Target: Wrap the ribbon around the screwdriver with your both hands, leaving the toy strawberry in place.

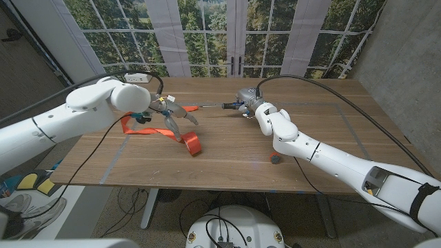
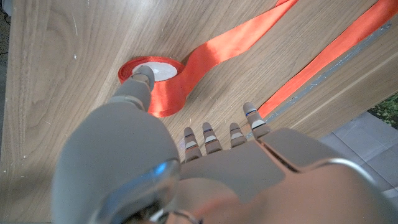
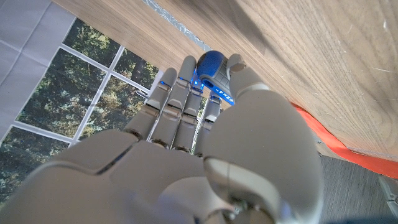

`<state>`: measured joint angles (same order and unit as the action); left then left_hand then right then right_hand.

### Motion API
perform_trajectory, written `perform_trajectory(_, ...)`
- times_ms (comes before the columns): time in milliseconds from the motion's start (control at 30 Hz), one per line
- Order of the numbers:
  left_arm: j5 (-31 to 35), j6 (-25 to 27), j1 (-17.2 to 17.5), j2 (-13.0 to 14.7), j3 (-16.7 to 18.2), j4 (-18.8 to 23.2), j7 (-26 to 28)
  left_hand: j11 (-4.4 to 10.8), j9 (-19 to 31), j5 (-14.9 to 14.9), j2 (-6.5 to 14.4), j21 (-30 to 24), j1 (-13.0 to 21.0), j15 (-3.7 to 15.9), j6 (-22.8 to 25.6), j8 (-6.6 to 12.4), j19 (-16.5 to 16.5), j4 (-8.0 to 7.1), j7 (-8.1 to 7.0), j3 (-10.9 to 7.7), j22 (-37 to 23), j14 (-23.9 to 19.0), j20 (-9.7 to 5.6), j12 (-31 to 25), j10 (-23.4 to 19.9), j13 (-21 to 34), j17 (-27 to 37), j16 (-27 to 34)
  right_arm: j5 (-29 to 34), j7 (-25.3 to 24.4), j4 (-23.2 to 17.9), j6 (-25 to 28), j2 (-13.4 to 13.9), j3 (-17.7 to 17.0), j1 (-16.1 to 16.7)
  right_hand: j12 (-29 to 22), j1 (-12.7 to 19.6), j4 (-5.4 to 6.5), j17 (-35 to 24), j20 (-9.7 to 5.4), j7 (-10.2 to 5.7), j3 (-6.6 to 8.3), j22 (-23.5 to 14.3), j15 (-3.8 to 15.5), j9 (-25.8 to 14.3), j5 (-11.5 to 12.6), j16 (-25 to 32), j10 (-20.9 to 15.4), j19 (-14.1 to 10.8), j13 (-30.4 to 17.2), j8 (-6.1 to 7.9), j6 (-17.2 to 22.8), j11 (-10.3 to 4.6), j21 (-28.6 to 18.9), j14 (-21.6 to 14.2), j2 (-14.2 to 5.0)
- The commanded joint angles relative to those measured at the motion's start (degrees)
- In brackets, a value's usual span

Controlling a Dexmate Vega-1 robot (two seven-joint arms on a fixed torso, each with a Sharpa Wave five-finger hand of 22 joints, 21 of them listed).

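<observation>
Wooden table [image 1: 227, 155] by big forest-view windows. Right hand [image 1: 249, 105] is clamped on the blue-handled screwdriver [image 3: 212, 70]; its white lettering is too blurry to read. Left hand [image 1: 162, 110] is open near the orange ribbon spool [image 1: 192, 144], loose ribbon trailing across the wood. Small dark-red toy strawberry [image 1: 275, 159] sits near the right forearm.

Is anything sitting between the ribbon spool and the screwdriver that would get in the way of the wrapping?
Nothing visible does. The left hand is open near the ribbon spool, and the right hand grips the screwdriver by its blue handle. Only bare table lies between them. A small dark object sits off to the robot's right, out of the path.
</observation>
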<state>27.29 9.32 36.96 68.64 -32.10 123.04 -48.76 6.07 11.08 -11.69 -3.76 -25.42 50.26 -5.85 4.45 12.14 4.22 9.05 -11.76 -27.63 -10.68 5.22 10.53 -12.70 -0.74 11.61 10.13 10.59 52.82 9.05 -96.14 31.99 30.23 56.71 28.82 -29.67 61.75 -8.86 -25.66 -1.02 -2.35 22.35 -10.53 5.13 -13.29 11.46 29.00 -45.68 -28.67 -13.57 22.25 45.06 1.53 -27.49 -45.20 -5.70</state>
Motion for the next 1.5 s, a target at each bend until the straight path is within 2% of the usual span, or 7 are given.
perform_trajectory(33,4.35,-2.96,-1.33,-3.1,-1.93,-1.15,-3.33,0.13,0.29,-0.62,0.03,0.28,0.89,0.05,-0.11,0.2,0.42,-0.03,-0.78,0.4,-0.01,0.42,0.18,0.13,0.22,0.16,0.17,-0.04,-0.4,-0.49,0.46,0.13,-0.23,0.03,-0.09,-1.05,2.17,0.49,-0.36,-0.09,-0.15,0.6,-0.11,6.46,-0.16,0.33,-0.1,-6.24,-0.49,-4.9,2.39,12.0,-2.81,-0.45,-0.56,-2.54)
perform_trajectory(333,5.7,-4.29,-0.96,-4.34,-2.53,-1.92,-3.79,1.02,0.36,-0.55,0.37,0.45,1.83,0.73,0.59,0.47,-0.17,-0.08,-0.8,0.84,-0.03,-0.25,-0.22,-0.36,-1.08,0.19,0.15,0.35,-0.92,-0.6,0.68,0.11,-0.22,0.1,-0.15,-1.14,2.12,0.51,-0.43,-0.04,-0.25,0.62,-0.11,6.39,-0.1,0.34,-0.39,-6.39,-0.46,-4.81,2.46,12.11,-2.78,-0.5,-0.83,-2.46)
perform_trajectory(533,6.82,-5.6,0.83,-4.58,-1.96,-2.02,-0.48,1.58,0.4,-0.4,0.68,0.61,2.6,1.3,1.37,0.77,-0.59,-0.09,-0.18,1.2,-0.03,-1.0,-0.34,-0.8,-2.46,0.21,0.13,0.61,-0.95,-0.39,0.78,0.26,-0.2,0.29,-0.37,-1.19,2.28,0.38,-0.52,-0.04,-0.24,0.67,-0.11,6.48,-0.06,0.35,-0.53,-6.38,-0.45,-4.82,2.5,12.15,-2.74,-0.54,-0.95,-2.38)
perform_trajectory(1100,7.23,-8.12,3.53,-5.27,-1.52,-3.01,3.08,3.33,0.49,0.42,1.5,0.9,5.48,4.09,7.25,2.84,-3.43,-0.08,-0.6,3.13,-0.05,-5.42,-1.07,-2.92,-10.49,0.42,0.08,1.46,-1.22,0.03,1.08,0.4,-0.38,0.67,-0.9,-1.29,2.27,0.43,-0.96,-0.06,-0.14,0.62,-0.1,6.39,0.03,0.34,-0.94,-6.3,-0.4,-4.78,2.53,12.08,-2.8,-0.63,-1.08,-2.38)
perform_trajectory(1200,9.35,-7.74,3.97,-5.14,-1.76,-2.4,3.55,2.67,0.51,0.53,2.17,0.91,6.26,4.63,8.43,3.16,-4.25,-0.15,-0.61,3.39,-0.07,-7.31,-1.0,-3.38,-12.35,0.62,0.11,1.91,-1.13,0.2,1.06,0.47,-0.37,0.78,-1.03,-1.3,2.35,0.39,-1.05,-0.03,-0.16,0.63,-0.1,6.44,0.04,0.35,-1.0,-6.36,-0.41,-4.73,2.51,12.0,-2.76,-0.66,-1.13,-2.39)
perform_trajectory(1267,9.8,-8.2,4.52,-5.06,-1.63,-2.52,4.71,2.08,0.57,0.63,2.62,0.94,6.67,4.93,9.89,3.69,-4.73,-0.22,-0.45,3.61,-0.08,-8.43,-0.95,-3.88,-13.94,0.9,0.13,2.15,-1.23,0.02,1.13,0.31,-0.38,0.76,-1.05,-1.28,2.32,0.4,-1.11,-0.03,-0.17,0.6,-0.1,6.43,0.05,0.34,-1.03,-6.35,-0.4,-4.67,2.53,12.04,-2.73,-0.67,-1.13,-2.37)
perform_trajectory(1500,15.93,-6.77,6.29,-4.85,-1.48,-0.86,7.27,3.33,1.02,1.11,5.25,0.96,10.4,8.2,20.06,7.98,-7.89,0.2,-0.6,4.55,-0.1,-14.53,-1.61,-7.58,-22.14,3.65,0.25,2.87,-1.53,-0.17,1.46,0.0,-0.52,0.79,-1.18,-1.32,2.22,0.5,-1.18,-0.03,-0.18,0.62,-0.1,6.36,0.07,0.34,-1.29,-6.36,-0.38,-4.63,2.58,12.06,-2.77,-0.71,-1.22,-2.39)
